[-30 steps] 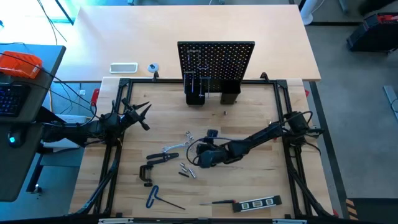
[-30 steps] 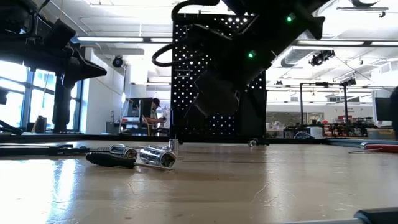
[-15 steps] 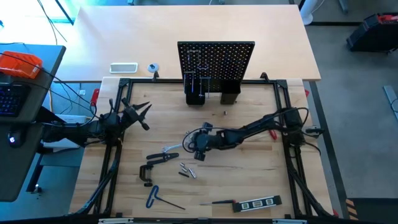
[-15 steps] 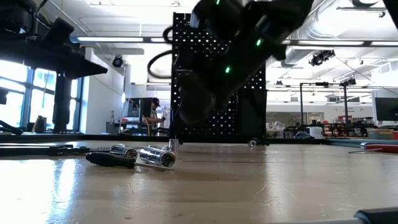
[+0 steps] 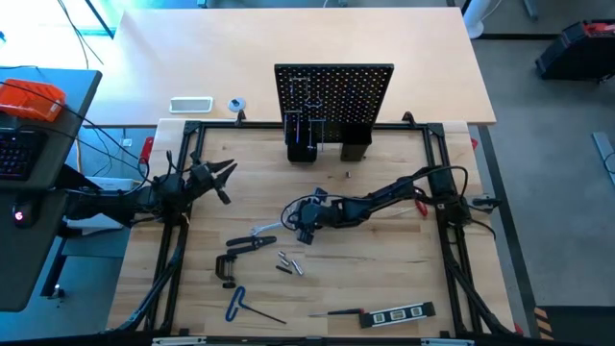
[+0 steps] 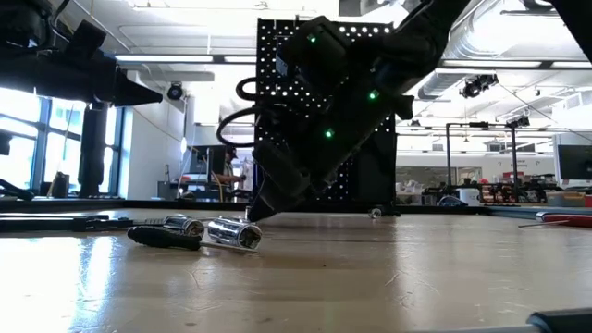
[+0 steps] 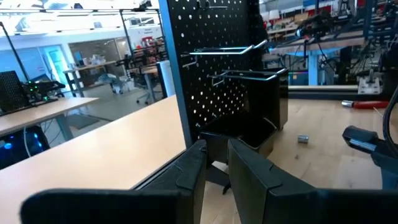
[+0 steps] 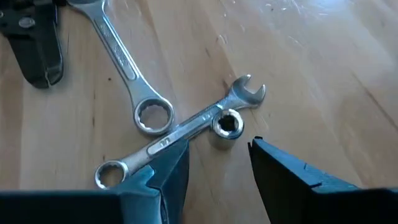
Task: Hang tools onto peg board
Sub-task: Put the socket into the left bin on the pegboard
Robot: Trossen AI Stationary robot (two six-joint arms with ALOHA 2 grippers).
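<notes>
So the right tool (image 5: 301, 229) is stretched out low over the middle of the table (image 5: 384, 279), fingers spread apart and holding nothing. From its wrist camera you can see it's parked right above two silver wrenches (image 8: 180, 127) lying crossed on the wood, with a small socket (image 8: 227, 124) touching the open end of the lower one; the finger tips sit on either side of that spot, not touching anything. A bit of the black-handled pliers (image 8: 34, 46) shows just beside the other wrench.

The left tool (image 5: 219, 180) is off at the left side of the table, raised, fingers nearly together with only a narrow gap and nothing between them, pointing toward the peg board (image 5: 333, 93).

The peg board stands upright at the far edge, with black holder boxes (image 5: 327, 149) at its base and a couple of wire hooks (image 7: 227, 50) sticking out.

Other tools lie on the table: C-clamp (image 5: 226, 269), blue-handled hex key (image 5: 240, 306), a few little bits (image 5: 288, 262), and the level (image 5: 399, 313) near the front edge with a screwdriver (image 5: 341, 312) beside it
</notes>
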